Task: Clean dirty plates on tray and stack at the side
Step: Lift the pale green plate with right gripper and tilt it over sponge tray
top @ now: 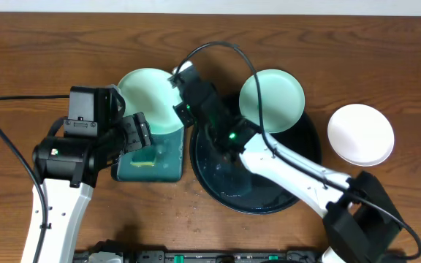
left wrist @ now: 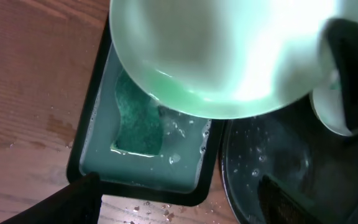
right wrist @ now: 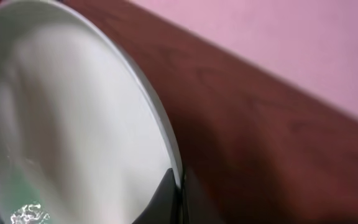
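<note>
The right gripper (top: 179, 78) pinched the rim of a plate (top: 146, 98), tilted above the small tray (top: 168, 175) at 9 o'clock from the round tray (top: 309, 146). The left gripper (top: 139, 137) was wide and held nothing. It should grab the sponge (top: 145, 158) first, then rub softly. The top view and the left wrist view showed the second plate (top: 271, 100), at 1 o'clock on the round tray.

Wears white shells along the long links of the left arm (top: 57, 215) and right arm (top: 291, 169), black boxy housings (top: 86, 109) at joints and wrists, trails thin black cables (top: 221, 47) in loops, glows with small green lights (top: 232, 135).
</note>
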You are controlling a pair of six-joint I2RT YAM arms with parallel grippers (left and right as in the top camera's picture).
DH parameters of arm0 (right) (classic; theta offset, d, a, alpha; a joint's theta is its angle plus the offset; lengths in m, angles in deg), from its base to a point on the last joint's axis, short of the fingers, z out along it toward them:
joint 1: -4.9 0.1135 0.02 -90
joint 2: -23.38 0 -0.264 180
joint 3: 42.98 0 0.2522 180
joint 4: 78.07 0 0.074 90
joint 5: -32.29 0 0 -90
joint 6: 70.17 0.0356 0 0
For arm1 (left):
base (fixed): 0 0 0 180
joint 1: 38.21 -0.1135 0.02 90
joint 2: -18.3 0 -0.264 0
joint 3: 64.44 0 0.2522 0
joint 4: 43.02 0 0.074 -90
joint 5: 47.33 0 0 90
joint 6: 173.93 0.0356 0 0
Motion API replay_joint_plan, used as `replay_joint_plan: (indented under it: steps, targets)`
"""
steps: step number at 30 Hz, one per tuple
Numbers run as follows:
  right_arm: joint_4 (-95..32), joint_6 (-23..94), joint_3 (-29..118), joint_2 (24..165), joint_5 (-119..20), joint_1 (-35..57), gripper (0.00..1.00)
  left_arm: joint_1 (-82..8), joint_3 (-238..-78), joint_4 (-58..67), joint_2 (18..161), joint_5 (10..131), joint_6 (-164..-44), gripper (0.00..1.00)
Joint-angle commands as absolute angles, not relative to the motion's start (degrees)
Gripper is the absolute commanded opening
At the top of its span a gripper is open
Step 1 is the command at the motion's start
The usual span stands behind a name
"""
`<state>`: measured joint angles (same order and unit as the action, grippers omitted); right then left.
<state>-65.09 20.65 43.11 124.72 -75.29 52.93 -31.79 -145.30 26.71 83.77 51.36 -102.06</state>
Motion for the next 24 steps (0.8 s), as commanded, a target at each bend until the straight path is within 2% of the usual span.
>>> replay_joint_plan:
  steps: [1,8,15,24]
  targets:
    - [-66.22,11.86,43.86,119.78,-84.02,55.4,0.01,-31.99,-145.86,26.86,83.62,51.45,-101.76,0.81]
    - [-69.65,4.56,43.86,115.91,-90.99,57.87,0.01,-31.99,-145.86,26.86,83.62,51.45,-101.76,0.81]
    - [-73.57,-3.33,43.86,114.44,-91.99,58.9,0.01,-31.99,-145.86,26.86,83.66,51.45,-101.76,0.81]
    - [-74.29,-5.03,43.86,114.44,-92.32,59.46,0.01,-31.99,-145.86,26.86,83.66,51.42,-101.76,0.81]
